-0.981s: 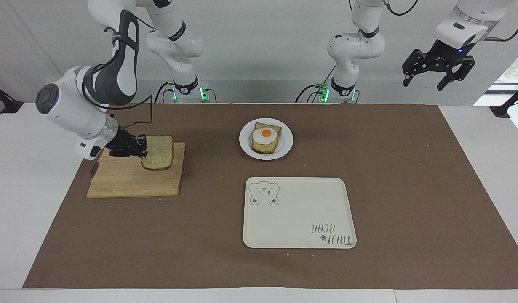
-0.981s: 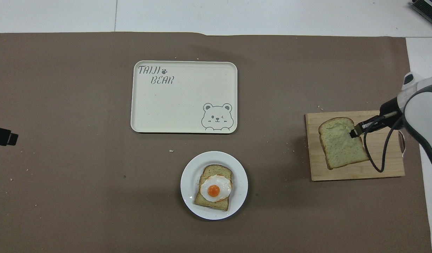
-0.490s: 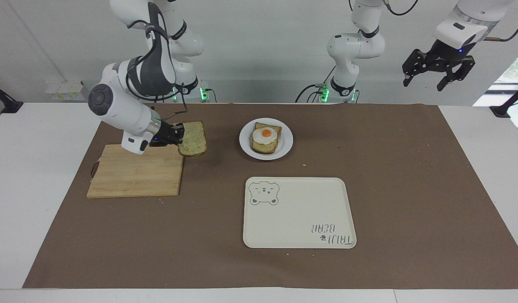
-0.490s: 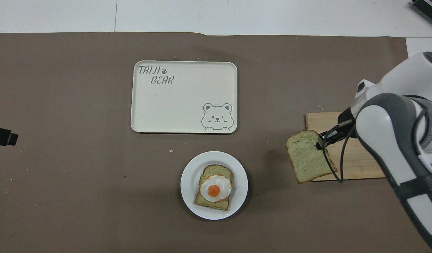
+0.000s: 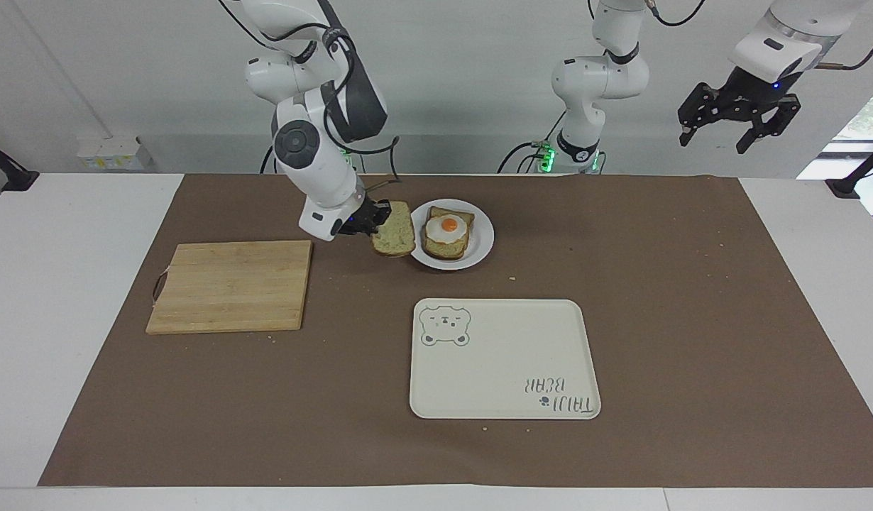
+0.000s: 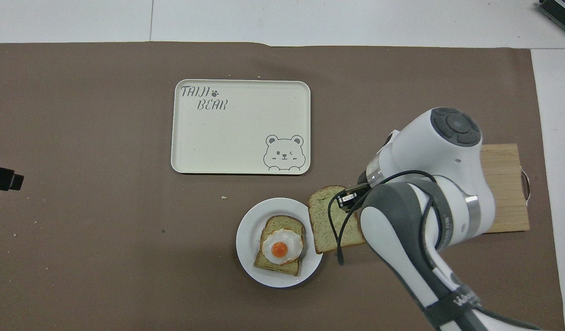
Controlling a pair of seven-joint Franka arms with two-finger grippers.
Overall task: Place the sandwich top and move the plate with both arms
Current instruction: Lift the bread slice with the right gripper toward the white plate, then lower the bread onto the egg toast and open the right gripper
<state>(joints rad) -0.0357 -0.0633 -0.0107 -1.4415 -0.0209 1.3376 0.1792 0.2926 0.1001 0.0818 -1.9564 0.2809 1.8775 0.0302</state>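
Note:
My right gripper (image 5: 377, 215) is shut on the sandwich top (image 5: 394, 231), a pale speckled bread slice with a brown crust. It holds the slice in the air, tilted, over the mat at the edge of the white plate (image 5: 482, 241) toward the right arm's end. The plate carries a bread slice with a fried egg (image 5: 447, 231). In the overhead view the sandwich top (image 6: 328, 223) overlaps the plate's rim (image 6: 245, 239), with the right gripper (image 6: 344, 200) on the slice's edge. My left gripper (image 5: 738, 131) waits open, high off the left arm's end of the table.
A wooden cutting board (image 5: 231, 284) lies bare toward the right arm's end. A cream tray with a bear drawing (image 5: 504, 358) lies farther from the robots than the plate. A brown mat (image 5: 656, 284) covers the table.
My right arm has lifted the sandwich top off the cutting board and carried it across the mat to the plate's edge. The left arm has not moved.

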